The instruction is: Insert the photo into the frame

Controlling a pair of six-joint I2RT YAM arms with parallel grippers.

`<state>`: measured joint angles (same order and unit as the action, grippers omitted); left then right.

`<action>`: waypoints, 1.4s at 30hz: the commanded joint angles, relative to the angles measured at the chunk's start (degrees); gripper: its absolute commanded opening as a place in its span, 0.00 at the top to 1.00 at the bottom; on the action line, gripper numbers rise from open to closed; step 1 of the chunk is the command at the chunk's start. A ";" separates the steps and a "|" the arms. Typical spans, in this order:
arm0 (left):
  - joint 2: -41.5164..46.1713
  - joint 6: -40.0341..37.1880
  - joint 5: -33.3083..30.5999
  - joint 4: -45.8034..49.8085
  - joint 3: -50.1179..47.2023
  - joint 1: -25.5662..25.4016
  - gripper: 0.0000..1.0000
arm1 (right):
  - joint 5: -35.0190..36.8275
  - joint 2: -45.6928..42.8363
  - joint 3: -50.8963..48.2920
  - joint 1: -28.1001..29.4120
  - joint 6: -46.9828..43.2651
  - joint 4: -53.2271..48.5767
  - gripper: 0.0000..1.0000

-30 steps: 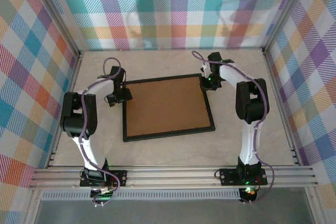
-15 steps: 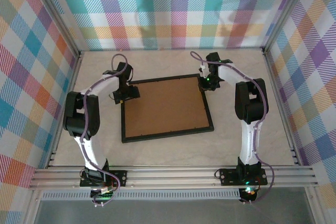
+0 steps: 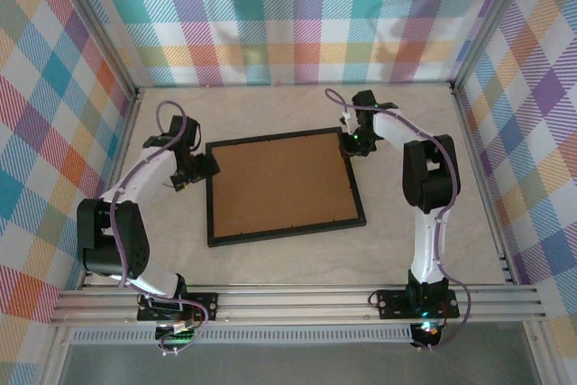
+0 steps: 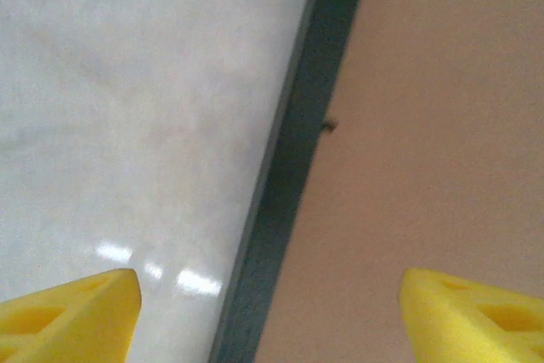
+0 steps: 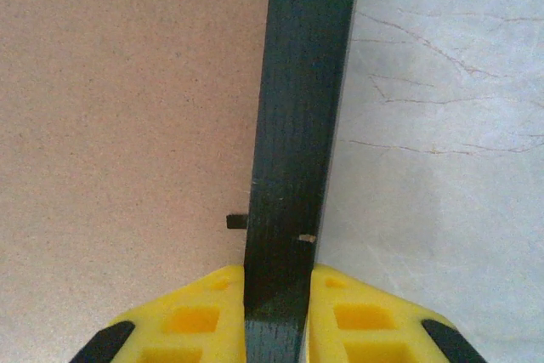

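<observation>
Item under inspection: the frame [image 3: 284,188]. Lies flat on the table [image 3: 270,263] between the two arms, back uppermost, with brown board showing inside the thin black rail. Sits slightly askew to the table edges.

Right gripper [image 3: 354,143]: sits at the frame's right rail, near the far corner. Wrist view of the right gripper [image 5: 276,316]: pinches the black rail from both sides, one yellow pad on the board side and the other on the table side, both touching. Judged an anchoring hold, meant to stop the frame sliding during work on the opposite side. Small retaining tab [image 5: 236,221] noted just beside the rail, lying on the board.

Left gripper [image 3: 203,167]: hangs at the frame's left rail, near the far corner. Wrist view of the left gripper [image 4: 270,316]: stands with fingers wide apart and nothing between them gripped, one finger over bare table and the other over the board. Judged lined up to straddle that rail, or to work the second tab [image 4: 327,125] there.

Whereabouts of the photo: cannot tell; possibly beneath the board. Stage of the task not settled from here.

Risk: a single pinch near one corner, hence possible pivoting under any push at the left side.
</observation>
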<state>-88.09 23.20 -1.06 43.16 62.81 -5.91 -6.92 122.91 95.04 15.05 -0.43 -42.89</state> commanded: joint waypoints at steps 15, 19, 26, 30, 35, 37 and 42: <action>5.63 3.29 0.97 3.69 -13.07 -0.11 0.20 | 0.22 1.38 -3.02 0.95 -0.61 -4.37 0.80; 5.73 3.43 0.79 3.95 -13.47 -0.20 0.20 | 0.48 1.38 -2.85 0.93 -0.66 -4.48 0.80; 5.24 3.53 1.39 2.91 -14.67 -0.39 0.20 | 0.06 1.46 -2.85 0.95 -0.41 -4.44 0.80; 4.61 3.65 1.54 2.25 -15.25 -0.78 0.20 | 0.15 1.50 -2.92 0.88 -0.43 -4.40 0.80; 3.02 3.87 2.42 1.02 -15.68 -1.47 0.20 | -0.11 1.61 -2.85 0.97 -0.30 -4.41 0.80; 2.43 4.20 2.59 0.64 -15.84 -2.26 0.20 | -0.20 1.55 -2.85 0.95 -0.28 -4.41 0.80; 1.34 5.89 2.47 -0.12 -16.53 -5.25 0.20 | -0.46 1.63 -2.77 0.93 0.11 -4.38 0.80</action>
<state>-84.38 27.62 -1.39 43.70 48.47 -8.47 -6.96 122.69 94.56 15.05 -0.38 -42.48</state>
